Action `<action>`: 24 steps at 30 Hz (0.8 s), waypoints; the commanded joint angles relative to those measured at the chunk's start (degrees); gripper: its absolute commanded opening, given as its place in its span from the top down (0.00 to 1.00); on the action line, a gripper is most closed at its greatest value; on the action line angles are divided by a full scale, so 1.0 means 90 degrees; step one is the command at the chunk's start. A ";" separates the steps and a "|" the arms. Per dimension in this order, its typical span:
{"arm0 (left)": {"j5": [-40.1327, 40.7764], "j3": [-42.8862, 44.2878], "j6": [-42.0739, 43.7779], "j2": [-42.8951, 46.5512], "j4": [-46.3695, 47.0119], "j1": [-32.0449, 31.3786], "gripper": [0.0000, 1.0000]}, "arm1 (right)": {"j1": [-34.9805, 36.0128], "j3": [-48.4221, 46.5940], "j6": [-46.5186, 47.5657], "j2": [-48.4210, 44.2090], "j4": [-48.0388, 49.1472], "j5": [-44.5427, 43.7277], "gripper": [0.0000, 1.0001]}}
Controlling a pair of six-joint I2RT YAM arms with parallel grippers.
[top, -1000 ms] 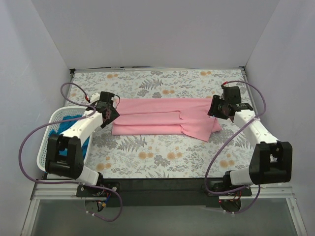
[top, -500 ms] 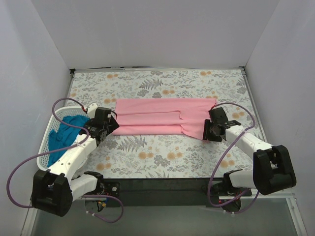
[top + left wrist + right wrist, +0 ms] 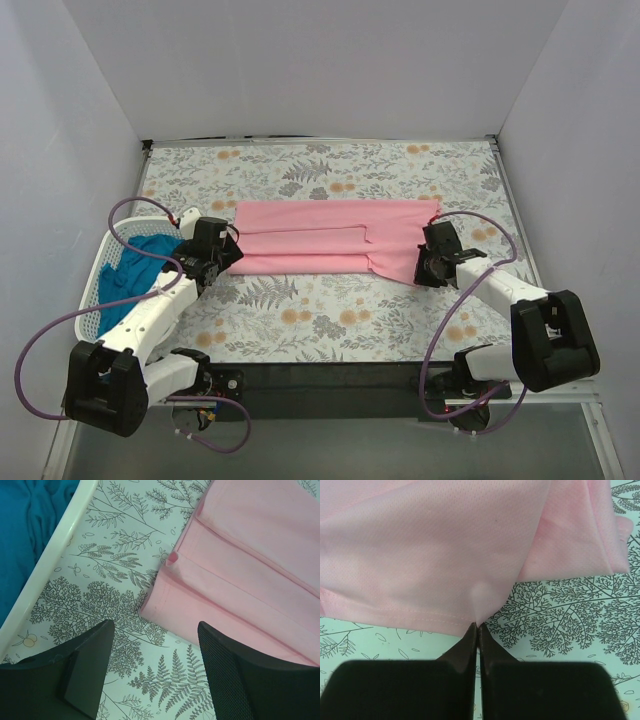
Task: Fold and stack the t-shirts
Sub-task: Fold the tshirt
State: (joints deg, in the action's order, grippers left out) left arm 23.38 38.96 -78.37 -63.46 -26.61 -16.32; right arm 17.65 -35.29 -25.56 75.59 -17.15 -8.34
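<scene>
A light pink t-shirt [image 3: 330, 235] lies folded into a long band across the middle of the table. My right gripper [image 3: 425, 270] is low at the band's near right corner. In the right wrist view it [image 3: 476, 626] is shut, and the pink hem [image 3: 430, 555] puckers up into its tips. My left gripper [image 3: 228, 258] sits at the near left corner. In the left wrist view it [image 3: 155, 627] stands open over the tablecloth, with the pink corner [image 3: 250, 570] just ahead of its fingers. A teal-blue t-shirt [image 3: 130, 275] lies crumpled in the basket.
The white lattice basket [image 3: 95, 300] stands at the table's left edge, and its rim [image 3: 55, 555] runs close beside my left gripper. White walls close off the back and both sides. A floral cloth [image 3: 330, 310] covers the table.
The right arm has dropped from the shirt's right end to its near right corner. The right gripper has closed on the pink hem. The left gripper has stayed open.
</scene>
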 commanded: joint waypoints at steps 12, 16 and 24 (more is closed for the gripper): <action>0.0098 0.0134 0.0075 -0.0136 0.0134 -0.0023 0.34 | 0.0002 -0.2230 0.0428 0.0583 -0.0360 0.0272 0.99; 0.0069 0.0124 0.0094 -0.0175 0.0134 -0.0023 0.34 | -0.0095 -0.2982 0.0565 0.1267 -0.0370 0.0223 0.99; -0.0029 0.0144 0.0124 -0.0370 0.0144 -0.0023 0.34 | -0.0691 -0.4193 0.0477 0.2614 -0.0341 0.0672 0.99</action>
State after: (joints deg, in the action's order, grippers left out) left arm 23.11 38.96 -78.00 -66.26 -26.33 -16.32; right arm 13.23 -68.36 -21.50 96.84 -20.25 -3.99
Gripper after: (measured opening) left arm 0.663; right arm 0.021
